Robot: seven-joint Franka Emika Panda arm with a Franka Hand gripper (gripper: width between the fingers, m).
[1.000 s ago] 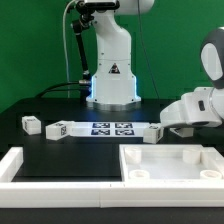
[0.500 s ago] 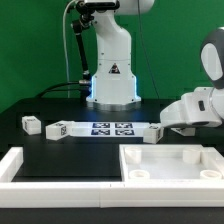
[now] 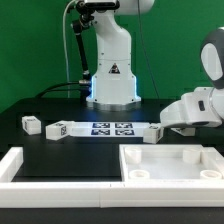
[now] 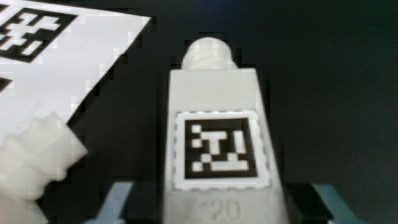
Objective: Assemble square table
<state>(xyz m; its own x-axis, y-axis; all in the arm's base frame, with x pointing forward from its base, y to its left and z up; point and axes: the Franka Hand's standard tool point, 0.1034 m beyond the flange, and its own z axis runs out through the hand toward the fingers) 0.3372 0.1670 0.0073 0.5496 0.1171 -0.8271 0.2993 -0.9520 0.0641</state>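
Note:
The white square panel (image 3: 172, 152) with its raised rim lies at the front of the exterior view's right. My gripper (image 3: 163, 127) is low over the table just behind it. In the wrist view a white leg (image 4: 217, 110) with a square tag lies lengthwise between my fingers (image 4: 132, 203). My gripper (image 4: 228, 208) is closed on the leg. Two more tagged legs (image 3: 30, 124) (image 3: 57, 128) lie at the exterior view's left.
The marker board (image 3: 110, 128) lies mid-table, and its corner shows in the wrist view (image 4: 80, 60). Another white ribbed part (image 4: 36, 165) lies beside the leg. A long white border bar (image 3: 40, 170) runs along the front left. The robot base (image 3: 110, 75) stands behind.

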